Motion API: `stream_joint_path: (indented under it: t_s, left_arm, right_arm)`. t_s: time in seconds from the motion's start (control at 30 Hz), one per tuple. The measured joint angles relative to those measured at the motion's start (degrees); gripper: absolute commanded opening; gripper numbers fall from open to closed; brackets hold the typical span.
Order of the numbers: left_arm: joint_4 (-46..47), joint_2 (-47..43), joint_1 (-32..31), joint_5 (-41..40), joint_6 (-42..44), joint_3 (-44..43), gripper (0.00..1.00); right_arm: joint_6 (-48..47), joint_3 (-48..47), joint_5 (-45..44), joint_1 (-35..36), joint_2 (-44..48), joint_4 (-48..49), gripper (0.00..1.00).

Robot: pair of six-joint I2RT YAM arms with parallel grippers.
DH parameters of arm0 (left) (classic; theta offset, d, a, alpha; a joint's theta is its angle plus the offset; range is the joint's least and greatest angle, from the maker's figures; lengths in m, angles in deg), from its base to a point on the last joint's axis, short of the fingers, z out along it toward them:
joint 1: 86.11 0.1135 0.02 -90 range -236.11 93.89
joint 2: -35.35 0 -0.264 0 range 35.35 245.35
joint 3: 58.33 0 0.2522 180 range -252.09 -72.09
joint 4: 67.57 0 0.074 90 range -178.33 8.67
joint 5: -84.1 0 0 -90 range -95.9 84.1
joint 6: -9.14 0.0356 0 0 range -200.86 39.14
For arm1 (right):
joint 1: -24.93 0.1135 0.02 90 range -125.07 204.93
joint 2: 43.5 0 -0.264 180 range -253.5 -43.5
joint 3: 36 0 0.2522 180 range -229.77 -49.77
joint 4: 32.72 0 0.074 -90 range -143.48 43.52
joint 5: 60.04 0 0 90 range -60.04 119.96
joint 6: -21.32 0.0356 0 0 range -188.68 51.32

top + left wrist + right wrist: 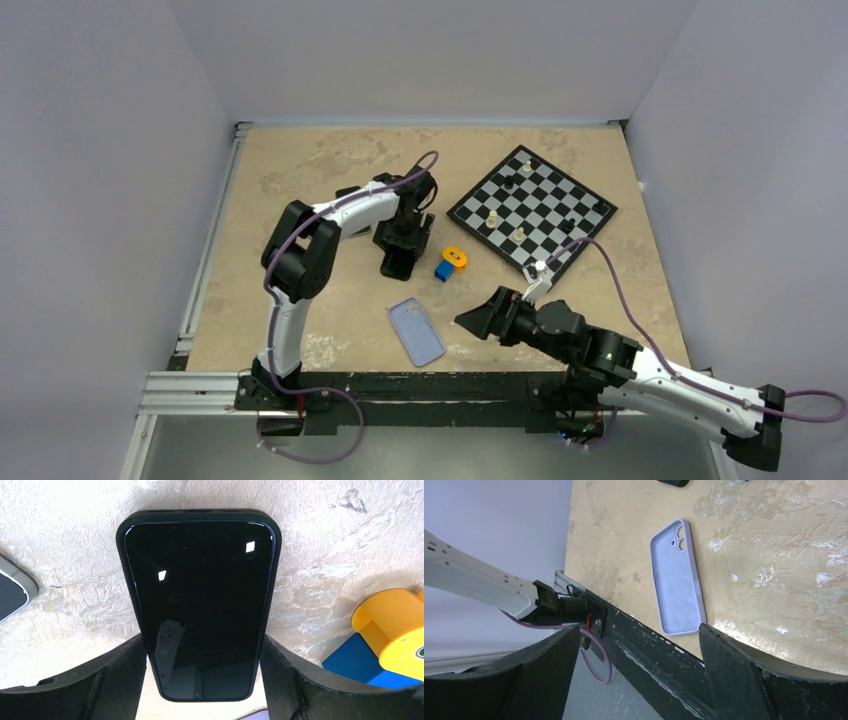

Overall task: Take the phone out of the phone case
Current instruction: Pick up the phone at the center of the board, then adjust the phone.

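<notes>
Your left gripper has its jaws pressed against the two long sides of the phone, near the end farthest from the wrist camera. Your right gripper has its jaws spread wide with nothing between them.

Your left arm reaches out to the middle of the table, elbow raised and wrist pointing down. Your right arm lies low, stretched leftward from its base along the near edge.

The phone is a rounded rectangle lying flat and screen up: glossy black glass catching small glints, inside a matte black rim. The phone case is pale lavender and matte, lying empty with its inner side up and the camera cutout showing. It sits near the table's front edge, apart from the phone and just ahead of your right jaws, which do not touch it.

A yellow-and-blue block sits just beside the phone, and a chessboard with a few pieces lies farther back.
</notes>
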State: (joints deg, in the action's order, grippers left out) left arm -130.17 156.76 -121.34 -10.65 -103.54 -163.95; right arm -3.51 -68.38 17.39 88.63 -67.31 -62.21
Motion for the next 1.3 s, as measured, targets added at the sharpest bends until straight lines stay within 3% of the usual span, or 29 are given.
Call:
stream_joint_path:
  t_s: [0.1, 0.17, 0.23, 0.57, 0.83, 1.1, 1.3]
  left_arm:
    - [0.4, -0.3, 0.0, -0.2, 1.1, 0.3, 0.39]
    - [2.0, -1.5, -0.1, -0.4, 1.8, 2.0, 0.14]
    - [3.5, -3.0, -0.2, -0.7, 3.0, 4.1, 0.03]
    - [3.6, -12.7, 0.0, -3.1, 3.8, 10.7, 0.0]
    - [5.9, -34.0, 0.1, -4.3, 4.1, 19.8, 0.0]
    - [9.3, -50.2, -0.6, 4.6, 14.1, 28.9, 0.0]
    - [12.3, -56.6, -4.8, 7.6, 23.3, 33.8, 0.0]
  right_arm:
    - [0.2, 0.0, -0.2, 0.0, -0.1, 0.0, 0.92]
    - [0.4, 0.0, -0.4, 0.0, -0.9, 0.1, 0.92]
    - [0.4, 0.0, -0.4, 0.0, -2.5, 0.3, 0.92]
    - [-0.2, 0.0, 2.2, -2.1, -11.7, 5.0, 0.93]
    - [-9.0, -3.5, 18.7, -22.6, -25.9, 9.9, 0.92]
    - [-22.3, -30.7, 32.0, -32.2, -42.7, 6.1, 0.89]
    - [-29.5, -48.9, 41.0, -36.4, -56.7, 1.5, 0.82]
